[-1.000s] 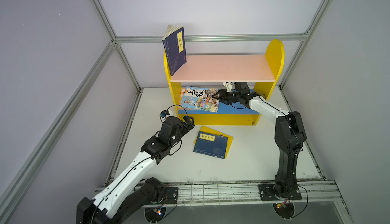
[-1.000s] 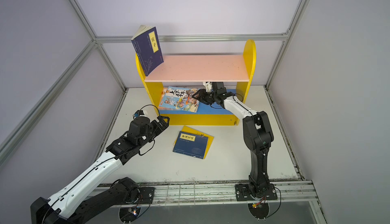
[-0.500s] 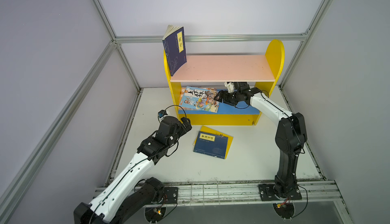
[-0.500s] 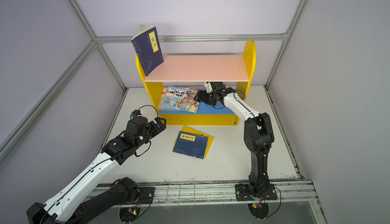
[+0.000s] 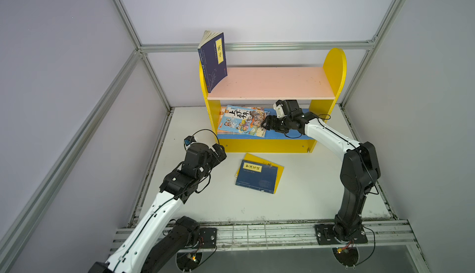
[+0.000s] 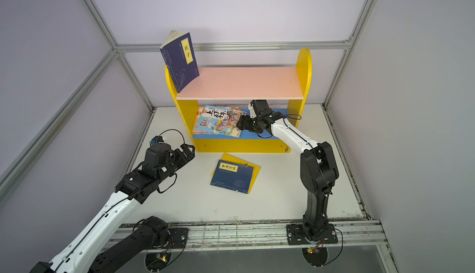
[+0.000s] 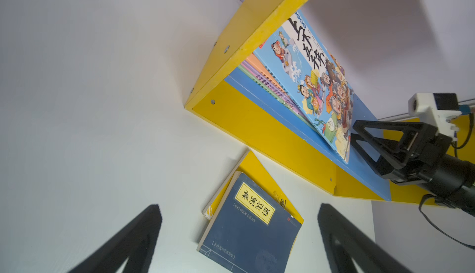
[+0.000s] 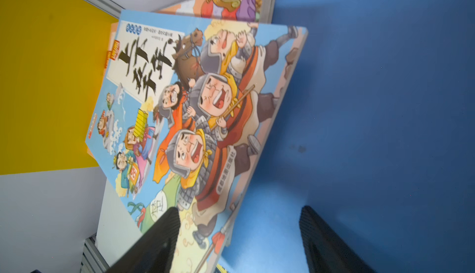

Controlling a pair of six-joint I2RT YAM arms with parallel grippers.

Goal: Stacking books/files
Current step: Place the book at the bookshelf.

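A light blue cartoon book [image 5: 240, 121] [image 6: 217, 121] [image 8: 195, 120] tops a stack of thin books [image 7: 270, 84] lying flat on the rack's blue lower shelf [image 5: 285, 135]. My right gripper [image 5: 266, 124] [image 6: 240, 124] [image 8: 239, 210] is open at that book's right corner. One finger [image 8: 164, 233] is over the cover, the other over bare shelf. A navy book [image 5: 257, 178] [image 6: 232, 179] [image 7: 252, 235] lies on a yellow book [image 5: 279, 172] on the table. My left gripper [image 5: 221, 153] [image 6: 189, 151] [image 7: 239, 207] hangs open to their left, holding nothing. Another navy book [image 5: 213, 61] [image 6: 180, 61] stands on the pink top shelf.
The yellow rack [image 5: 334, 74] stands at the back of the white table [image 5: 321, 194], with its pink top board [image 5: 272, 83] low over my right gripper. Aluminium frame posts [image 5: 151, 79] and grey walls close in the sides. A metal rail [image 5: 257, 230] runs along the front edge.
My right jaws have opened wider, and the gripper has shifted slightly towards the shelf's front edge. My left gripper has drawn back a little to the left. The books have not moved.
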